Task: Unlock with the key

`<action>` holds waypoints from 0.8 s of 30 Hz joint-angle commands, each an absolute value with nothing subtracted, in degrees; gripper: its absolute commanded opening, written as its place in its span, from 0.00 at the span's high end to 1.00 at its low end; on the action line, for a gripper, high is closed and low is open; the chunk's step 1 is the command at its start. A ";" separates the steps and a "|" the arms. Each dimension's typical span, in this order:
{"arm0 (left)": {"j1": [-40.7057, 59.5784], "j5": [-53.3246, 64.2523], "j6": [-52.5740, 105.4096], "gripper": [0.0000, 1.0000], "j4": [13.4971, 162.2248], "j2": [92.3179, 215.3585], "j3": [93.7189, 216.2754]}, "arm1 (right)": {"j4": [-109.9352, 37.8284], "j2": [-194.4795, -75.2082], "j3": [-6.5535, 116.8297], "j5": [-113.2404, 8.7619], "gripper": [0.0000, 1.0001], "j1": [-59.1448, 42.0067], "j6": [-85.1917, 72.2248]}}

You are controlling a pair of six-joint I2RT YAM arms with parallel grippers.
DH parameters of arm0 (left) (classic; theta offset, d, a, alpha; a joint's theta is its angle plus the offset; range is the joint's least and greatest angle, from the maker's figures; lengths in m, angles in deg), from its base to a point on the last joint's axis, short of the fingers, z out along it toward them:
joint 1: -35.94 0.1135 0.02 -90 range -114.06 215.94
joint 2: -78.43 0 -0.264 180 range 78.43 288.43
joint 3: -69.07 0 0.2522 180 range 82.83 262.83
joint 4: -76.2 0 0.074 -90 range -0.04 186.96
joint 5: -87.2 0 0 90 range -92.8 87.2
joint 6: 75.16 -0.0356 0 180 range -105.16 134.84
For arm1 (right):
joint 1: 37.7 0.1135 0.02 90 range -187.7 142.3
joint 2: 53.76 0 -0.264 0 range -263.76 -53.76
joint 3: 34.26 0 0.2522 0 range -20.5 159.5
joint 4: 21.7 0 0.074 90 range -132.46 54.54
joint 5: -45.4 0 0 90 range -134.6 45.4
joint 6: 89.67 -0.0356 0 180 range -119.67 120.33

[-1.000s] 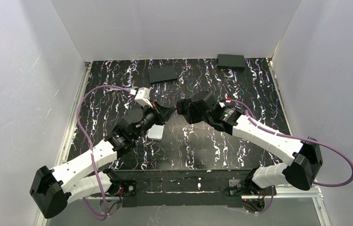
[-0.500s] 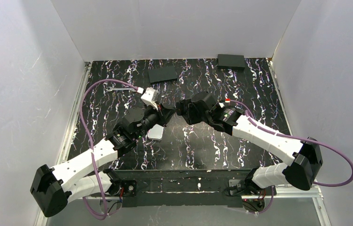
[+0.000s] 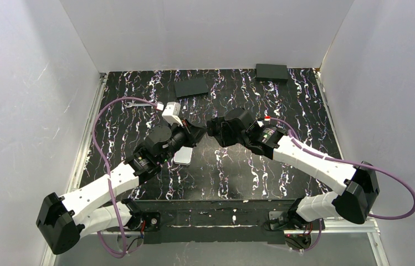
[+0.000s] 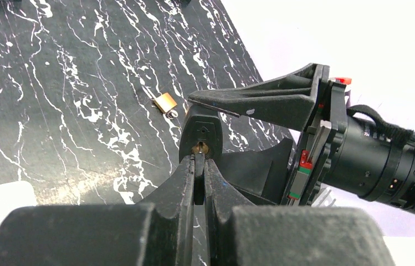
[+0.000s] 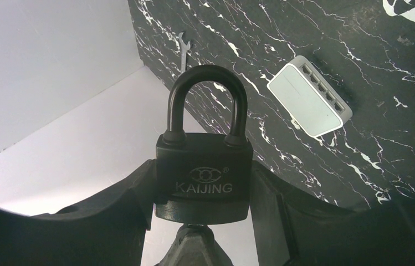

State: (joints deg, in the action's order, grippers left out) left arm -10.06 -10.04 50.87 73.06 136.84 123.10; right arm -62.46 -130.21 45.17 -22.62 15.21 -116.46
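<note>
Left gripper [image 4: 198, 166]: fingers pressed almost together, pinching the key [image 4: 199, 158] edge-on between the tips. Only a thin dark strip of it shows, with a brass glint at the front, so I can't tell how deep the blade sits. The tip is right at the keyway on the bottom face of the black padlock [image 5: 204, 163].

Right gripper [image 5: 204, 191]: jaws part-spread and clamped on both sides of the padlock body. The shackle points away from the wrist and looks seated in both holes from here.

In the top view I see both grippers meeting nose to nose above mid-table [image 3: 282, 100], off the surface.

Also on the table:
- white port box [image 5: 310, 97]
- silver wrench [image 5: 183, 47] near the far left edge
- small brass padlock [image 4: 165, 102]
- two black boxes [image 3: 191, 87] at the back
</note>
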 commanded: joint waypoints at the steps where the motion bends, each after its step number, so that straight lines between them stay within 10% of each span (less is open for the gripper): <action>1: -10.31 -12.31 57.13 1.00 75.62 137.90 125.72 | -56.72 -128.24 49.02 -22.84 0.99 15.83 -117.35; 24: -10.38 -10.51 46.24 1.00 74.00 137.82 122.77 | -57.34 -128.68 49.50 -24.00 0.99 15.83 -116.79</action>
State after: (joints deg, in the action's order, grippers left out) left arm -10.32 -10.20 48.33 73.36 137.68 123.78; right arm -62.79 -130.21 45.17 -22.49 15.06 -116.33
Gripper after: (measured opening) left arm 0.040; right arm 0.633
